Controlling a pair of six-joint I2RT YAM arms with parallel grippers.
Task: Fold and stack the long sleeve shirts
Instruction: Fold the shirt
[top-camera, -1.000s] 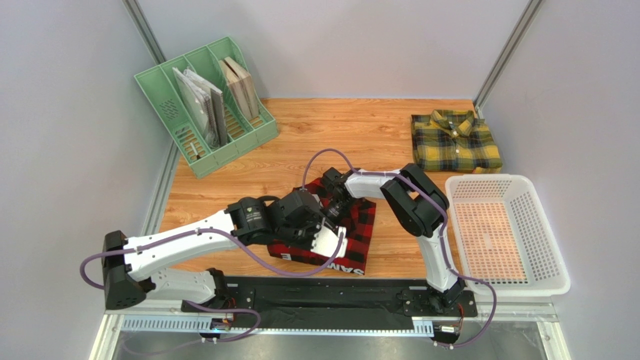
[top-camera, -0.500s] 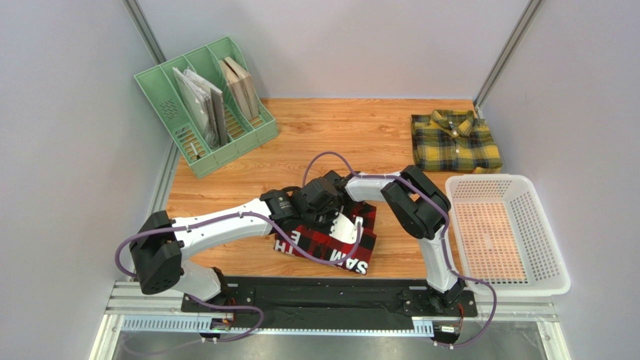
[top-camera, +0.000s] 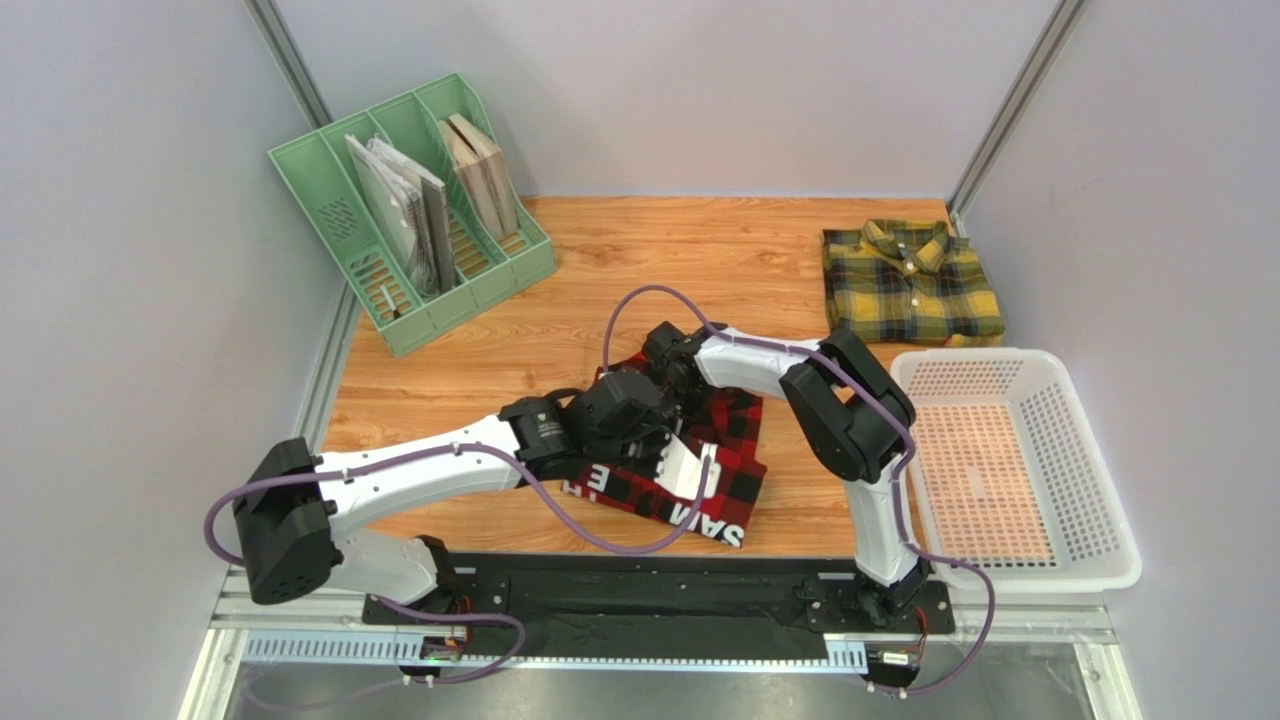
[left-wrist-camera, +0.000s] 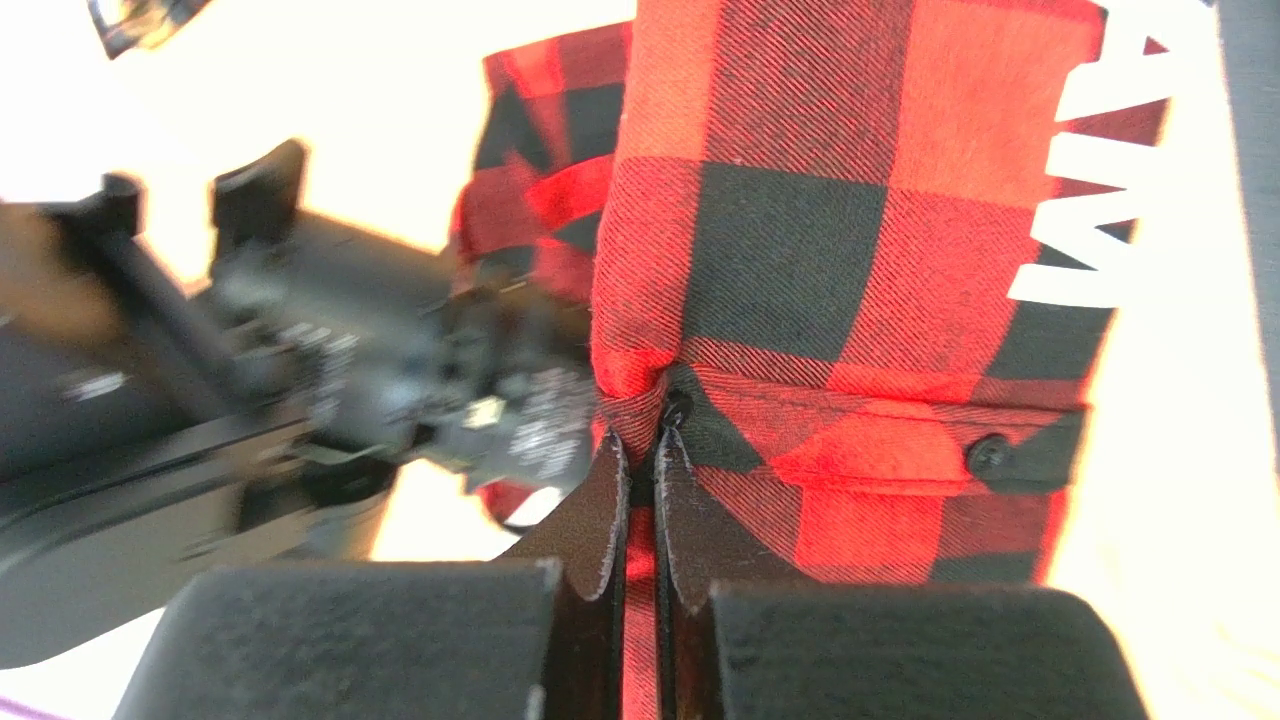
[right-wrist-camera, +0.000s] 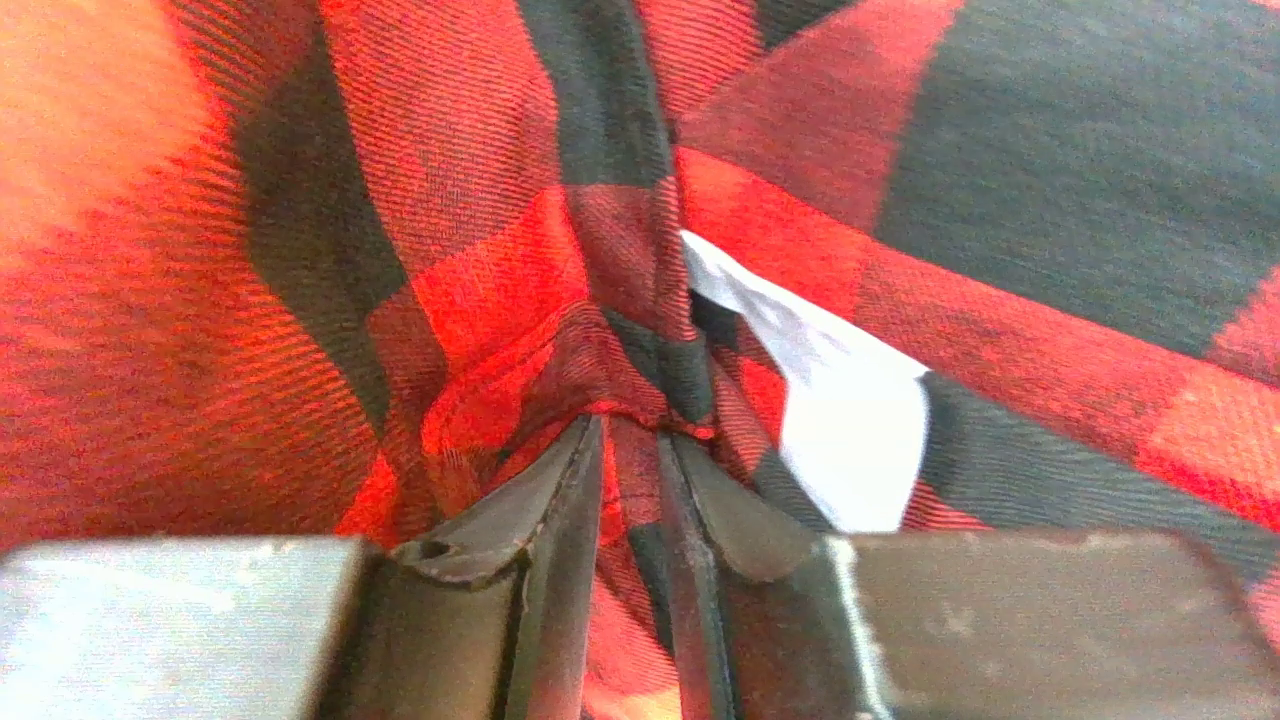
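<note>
The red-and-black check shirt (top-camera: 733, 438), with white block letters along its near edge, lies bunched at mid-table. Both grippers pinch it. My left gripper (top-camera: 669, 444) reaches in from the left, and in the left wrist view its jaws (left-wrist-camera: 643, 444) are shut on a fold of red cloth beside a dark button (left-wrist-camera: 987, 450). My right gripper (top-camera: 672, 366) reaches over the shirt's far edge to its middle. Its jaws (right-wrist-camera: 631, 438) hold a gathered ridge of the red shirt (right-wrist-camera: 451, 225) with only a narrow gap. The yellow-and-dark-green check shirt (top-camera: 909, 285) lies folded at the far right, touched by neither gripper.
A white mesh basket (top-camera: 905, 371) stands at the right, just past the right arm's elbow. A green file organizer (top-camera: 394, 308) with books stands at the far left corner. Grey walls close the table on three sides.
My left arm swung right and away from me, carrying its pinched fold across the red shirt, which shifted right. The right gripper stayed at the shirt's middle, its jaws slightly looser.
</note>
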